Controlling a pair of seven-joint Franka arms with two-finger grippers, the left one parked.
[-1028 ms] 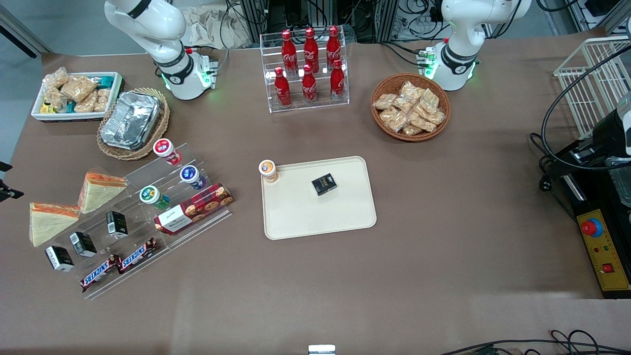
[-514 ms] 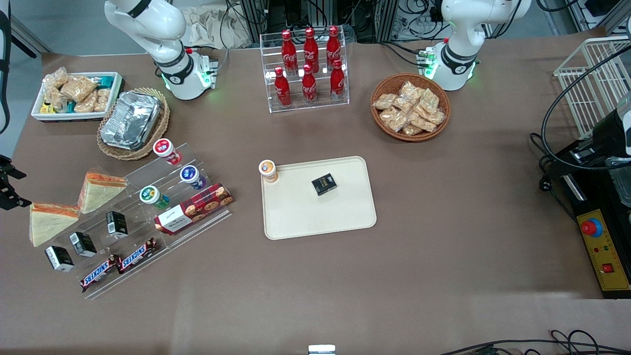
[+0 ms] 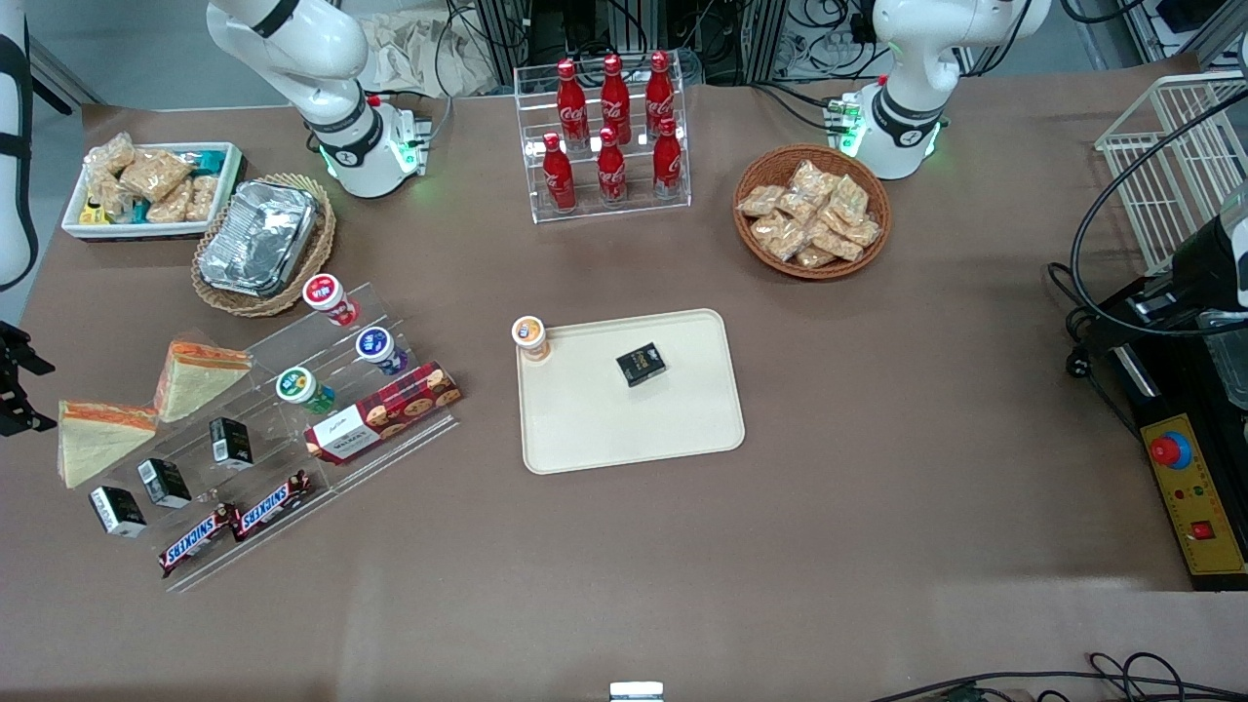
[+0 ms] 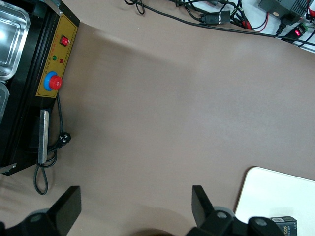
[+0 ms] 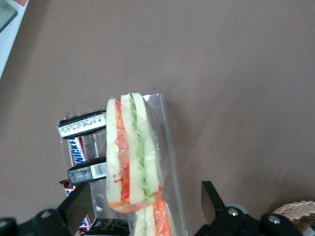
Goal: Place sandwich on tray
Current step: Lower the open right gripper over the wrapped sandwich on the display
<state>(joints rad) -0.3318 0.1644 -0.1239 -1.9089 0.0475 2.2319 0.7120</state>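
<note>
Two wrapped wedge sandwiches lie at the working arm's end of the table. One sandwich [image 3: 96,439] is nearer the front camera, its twin [image 3: 200,373] farther. My gripper [image 3: 14,390] is open and empty at the table's edge, beside the nearer sandwich. In the right wrist view the nearer sandwich [image 5: 133,152] stands on edge, showing its orange-red and green filling. The gripper [image 5: 145,209] hangs above with its fingers spread, and the twin [image 5: 158,222] lies between them. The cream tray [image 3: 682,429] is at the table's middle and also shows in the left wrist view [image 4: 280,196].
A small black box [image 3: 641,364] lies on the tray, with an orange-lidded cup [image 3: 528,336] at its corner. A clear stepped rack [image 3: 292,429] beside the sandwiches holds cups, black boxes, a cookie box and Snickers bars [image 3: 234,522]. A foil container [image 3: 258,237] sits in a wicker basket.
My gripper has come further into the front view at the working arm's end and moved closer to the nearer sandwich. Nothing on the table has moved.
</note>
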